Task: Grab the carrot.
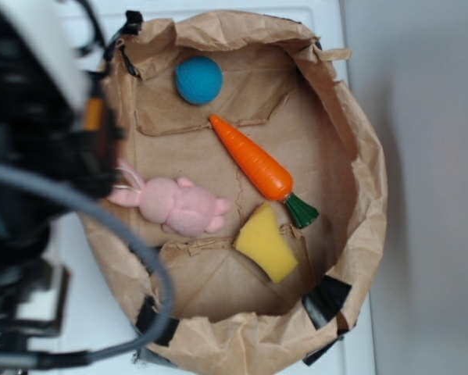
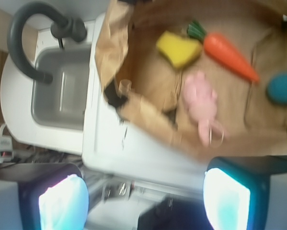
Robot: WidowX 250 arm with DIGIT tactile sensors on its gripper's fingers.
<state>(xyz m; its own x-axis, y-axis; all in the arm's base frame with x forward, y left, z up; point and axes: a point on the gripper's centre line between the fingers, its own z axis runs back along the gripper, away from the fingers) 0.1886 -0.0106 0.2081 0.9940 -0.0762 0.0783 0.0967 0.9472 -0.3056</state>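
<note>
Carrot (image 1: 257, 162) lies diagonally on the floor of the paper bag (image 1: 359, 141), stem (image 1: 300, 210) just beside the yellow sponge (image 1: 267, 244), tip toward the blue ball (image 1: 198, 80). Pink bunny (image 1: 179, 205) to its left. Gripper (image 2: 143, 196) open, empty, well apart from carrot.

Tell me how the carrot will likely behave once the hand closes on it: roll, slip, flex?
The carrot looks smooth and glossy, so it may slip along its taper. Round in section, it could roll if nudged sideways. It looks like stiff moulded plastic, probably light. The hand appears open, not yet near.
</note>
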